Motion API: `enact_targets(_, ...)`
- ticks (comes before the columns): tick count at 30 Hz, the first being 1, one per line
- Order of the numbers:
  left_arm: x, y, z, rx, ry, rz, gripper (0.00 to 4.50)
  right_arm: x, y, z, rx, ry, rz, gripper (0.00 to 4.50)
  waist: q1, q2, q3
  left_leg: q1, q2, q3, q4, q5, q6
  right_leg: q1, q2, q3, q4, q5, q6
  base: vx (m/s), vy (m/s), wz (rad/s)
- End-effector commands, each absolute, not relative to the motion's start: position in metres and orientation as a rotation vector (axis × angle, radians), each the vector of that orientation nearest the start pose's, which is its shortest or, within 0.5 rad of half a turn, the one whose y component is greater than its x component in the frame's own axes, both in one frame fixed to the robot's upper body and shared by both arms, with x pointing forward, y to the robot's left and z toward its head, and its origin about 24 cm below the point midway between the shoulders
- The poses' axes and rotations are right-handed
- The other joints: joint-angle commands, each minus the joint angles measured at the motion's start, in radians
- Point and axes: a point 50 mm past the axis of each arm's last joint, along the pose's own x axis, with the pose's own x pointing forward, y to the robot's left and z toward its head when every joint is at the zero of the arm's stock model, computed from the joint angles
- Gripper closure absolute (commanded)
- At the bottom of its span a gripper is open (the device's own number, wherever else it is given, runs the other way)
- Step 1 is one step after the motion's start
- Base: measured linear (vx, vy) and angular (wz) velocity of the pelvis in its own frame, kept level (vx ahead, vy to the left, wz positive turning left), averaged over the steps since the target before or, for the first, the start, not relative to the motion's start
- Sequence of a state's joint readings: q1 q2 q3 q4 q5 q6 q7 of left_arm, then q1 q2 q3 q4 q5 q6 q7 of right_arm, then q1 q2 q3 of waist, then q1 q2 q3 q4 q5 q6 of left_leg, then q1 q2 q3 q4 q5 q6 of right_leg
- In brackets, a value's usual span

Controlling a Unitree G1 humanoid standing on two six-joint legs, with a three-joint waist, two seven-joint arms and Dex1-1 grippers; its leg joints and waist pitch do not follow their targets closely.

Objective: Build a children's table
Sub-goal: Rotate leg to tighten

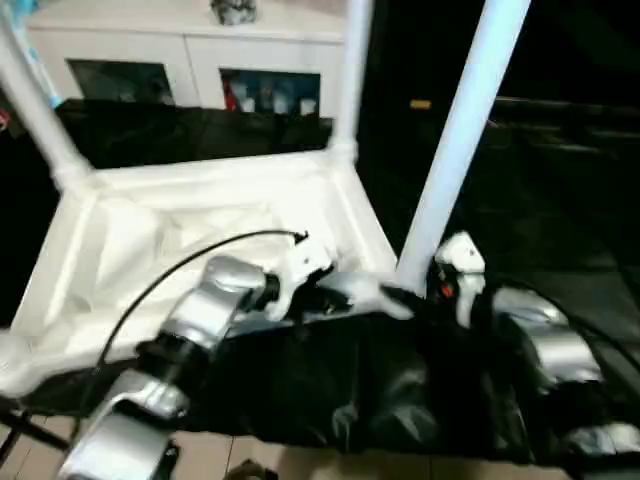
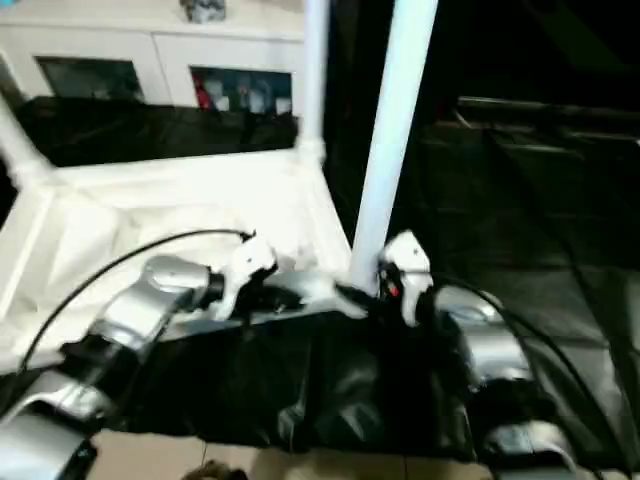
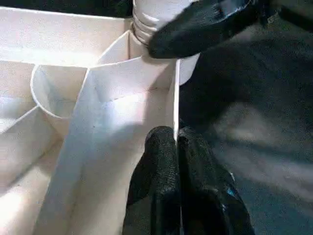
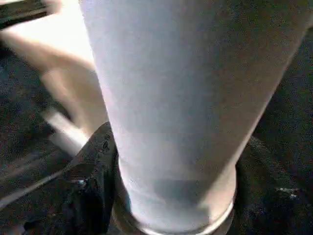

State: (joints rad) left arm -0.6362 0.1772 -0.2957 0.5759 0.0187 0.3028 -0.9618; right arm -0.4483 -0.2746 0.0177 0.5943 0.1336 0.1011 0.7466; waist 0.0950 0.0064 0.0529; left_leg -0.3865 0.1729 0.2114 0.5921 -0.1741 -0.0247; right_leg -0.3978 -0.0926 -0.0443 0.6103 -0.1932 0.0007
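The children's table lies upside down on a black-covered surface, its white top [image 1: 200, 230] showing the ribbed underside. White legs stand in the far left socket [image 1: 35, 110] and the far right socket [image 1: 352, 70]. A third leg [image 1: 455, 150] rises, slightly tilted, at the near right corner socket [image 3: 146, 29]. My right gripper [image 1: 408, 295] is shut around the base of that leg [image 4: 171, 122], one black finger [image 4: 93, 171] pressed to its side. My left gripper [image 3: 176, 147] is shut on the thin raised rim [image 3: 175, 98] close to the same corner.
A white cabinet [image 1: 190, 50] with glass doors stands behind the table. Black sheeting [image 1: 400, 390] covers the surface in front and to the right. A strip of light floor [image 1: 250, 455] shows at the near edge. A black cable [image 1: 200, 255] arcs over my left forearm.
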Motion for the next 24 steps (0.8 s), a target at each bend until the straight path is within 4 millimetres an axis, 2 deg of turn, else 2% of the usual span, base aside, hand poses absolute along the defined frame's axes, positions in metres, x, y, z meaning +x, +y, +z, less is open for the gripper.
enact_targets(1, 0.329, 0.057, 0.056, 0.255, 0.420, -1.143, 4.50, 0.321, -0.151, 0.024, -0.022, 0.318, 0.680, 1.78, -0.003, -0.010, -0.059, 0.031, 0.059, -0.039, -0.081, -0.300, -0.014, 0.028, -0.067, 0.037, -0.093, -0.331, -0.201, 0.000, 0.000, 0.00)
enact_targets(6, 0.333, 0.034, 0.058, 0.235, 0.389, -1.036, 4.50, 0.331, -0.134, 0.020, 0.007, 0.320, 0.481, 1.78, -0.007, -0.008, -0.064, 0.025, 0.056, -0.036, -0.078, -0.246, 0.002, 0.032, -0.063, 0.037, -0.084, -0.226, -0.210, 0.000, 0.000, 0.00)
enact_targets(8, 0.332, 0.024, 0.059, 0.231, 0.367, -1.042, 4.50, 0.333, -0.129, 0.020, -0.001, 0.315, 0.445, 1.78, -0.006, -0.008, -0.066, 0.025, 0.055, -0.035, -0.076, -0.234, 0.008, 0.034, -0.063, 0.037, -0.083, -0.201, -0.212, 0.000, 0.000, 0.00)
enact_targets(11, 0.330, 0.021, 0.060, 0.229, 0.357, -1.071, 4.50, 0.334, -0.128, 0.021, -0.006, 0.305, 0.432, 1.78, -0.005, -0.007, -0.067, 0.021, 0.055, -0.034, -0.073, -0.202, 0.028, 0.038, -0.061, 0.036, -0.076, -0.140, -0.219, 0.000, 0.000, 0.00)
enact_targets(12, 0.329, 0.021, 0.060, 0.227, 0.353, -1.087, 4.50, 0.334, -0.129, 0.022, 0.009, 0.295, 0.436, 1.78, -0.005, -0.007, -0.067, 0.020, 0.055, -0.034, -0.073, -0.199, 0.035, 0.039, -0.061, 0.036, -0.076, -0.128, -0.222, 0.000, 0.000, 0.00)
enact_targets(14, 0.328, 0.022, 0.061, 0.226, 0.346, -1.112, 4.50, 0.335, -0.132, 0.025, 0.034, 0.282, 0.442, 1.08, -0.005, -0.006, -0.065, 0.021, 0.056, -0.034, -0.074, -0.213, 0.040, 0.038, -0.062, 0.036, -0.079, -0.145, -0.224, 0.000, 0.000, 0.00)
enact_targets(16, 0.327, 0.025, 0.061, 0.227, 0.342, -1.126, 4.50, 0.335, -0.136, 0.028, 0.031, 0.274, 0.451, 1.08, -0.006, -0.007, -0.064, 0.023, 0.057, -0.034, -0.076, -0.240, 0.035, 0.038, -0.062, 0.036, -0.082, -0.184, -0.219, 0.000, 0.000, 0.00)
enact_targets(17, 0.327, 0.027, 0.061, 0.229, 0.340, -1.131, 4.50, 0.335, -0.138, 0.029, 0.018, 0.269, 0.455, 0.88, -0.007, -0.007, -0.063, 0.023, 0.057, -0.035, -0.078, -0.250, 0.031, 0.037, -0.062, 0.036, -0.084, -0.200, -0.214, 0.000, 0.000, 0.00)
enact_targets(18, 0.327, 0.028, 0.061, 0.230, 0.340, -1.135, 4.50, 0.335, -0.140, 0.030, 0.008, 0.267, 0.457, 0.88, -0.006, -0.006, -0.063, 0.023, 0.057, -0.035, -0.078, -0.249, 0.027, 0.037, -0.062, 0.036, -0.084, -0.201, -0.211, 0.000, 0.000, 0.00)
enact_targets(19, 0.326, 0.031, 0.060, 0.232, 0.344, -1.161, 4.50, 0.336, -0.145, 0.031, -0.026, 0.269, 0.471, 0.73, -0.007, -0.007, -0.063, 0.023, 0.057, -0.035, -0.078, -0.246, 0.027, 0.037, -0.062, 0.036, -0.083, -0.197, -0.211, 0.000, 0.000, 0.00)
enact_targets(22, 0.322, 0.038, 0.058, 0.242, 0.356, -1.215, 4.50, 0.335, -0.153, 0.033, -0.069, 0.264, 0.539, 0.73, -0.006, -0.010, -0.065, 0.020, 0.057, -0.033, -0.074, -0.218, 0.037, 0.040, -0.063, 0.037, -0.079, -0.162, -0.219, 0.000, 0.000, 0.00)
enact_targets(24, 0.318, 0.044, 0.057, 0.252, 0.365, -1.257, 4.50, 0.332, -0.157, 0.036, -0.085, 0.254, 0.622, 0.73, -0.004, -0.008, -0.067, 0.019, 0.059, -0.033, -0.071, -0.197, 0.054, 0.042, -0.063, 0.036, -0.073, -0.119, -0.236, 0.000, 0.000, 0.00)
